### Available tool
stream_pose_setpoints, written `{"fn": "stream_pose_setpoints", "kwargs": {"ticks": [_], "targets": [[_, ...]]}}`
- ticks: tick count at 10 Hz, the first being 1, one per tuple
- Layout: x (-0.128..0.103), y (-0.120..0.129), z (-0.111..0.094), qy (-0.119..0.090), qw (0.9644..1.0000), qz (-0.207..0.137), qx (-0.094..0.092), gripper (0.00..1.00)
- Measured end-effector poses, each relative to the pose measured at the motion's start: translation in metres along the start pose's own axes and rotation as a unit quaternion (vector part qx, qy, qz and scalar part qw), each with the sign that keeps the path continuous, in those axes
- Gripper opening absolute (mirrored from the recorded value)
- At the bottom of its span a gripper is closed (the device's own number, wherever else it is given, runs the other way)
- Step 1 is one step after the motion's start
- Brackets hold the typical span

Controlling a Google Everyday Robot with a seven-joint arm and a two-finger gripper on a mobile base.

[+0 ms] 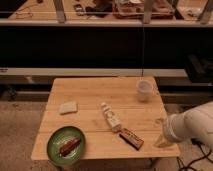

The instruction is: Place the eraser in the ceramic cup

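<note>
The eraser (131,138) is a dark reddish-brown bar lying flat near the front right of the wooden table (95,92). The ceramic cup (144,90) is off-white and stands upright at the table's back right corner. My white arm (192,127) reaches in from the right. My gripper (161,140) hangs over the table's front right corner, a short way right of the eraser and apart from it. The cup is well behind the gripper.
A white bottle (111,117) lies on its side at the table's middle, just behind and left of the eraser. A pale beige block (68,107) lies at the left. A green plate (55,149) with a brown item sits at the front left. A dark counter runs behind.
</note>
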Motion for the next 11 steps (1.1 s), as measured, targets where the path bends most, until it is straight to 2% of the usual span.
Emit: {"fn": "stream_pose_setpoints", "kwargs": {"ticks": [3, 5, 8, 11], "targets": [[-0.005, 0.003, 0.000, -0.008, 0.9999, 0.008, 0.009, 0.65], [-0.009, 0.008, 0.010, -0.006, 1.0000, 0.007, 0.002, 0.65], [-0.032, 0.029, 0.053, -0.025, 0.9988, 0.019, -0.037, 0.65], [-0.039, 0.033, 0.101, -0.039, 0.9962, 0.046, -0.062, 0.65]]}}
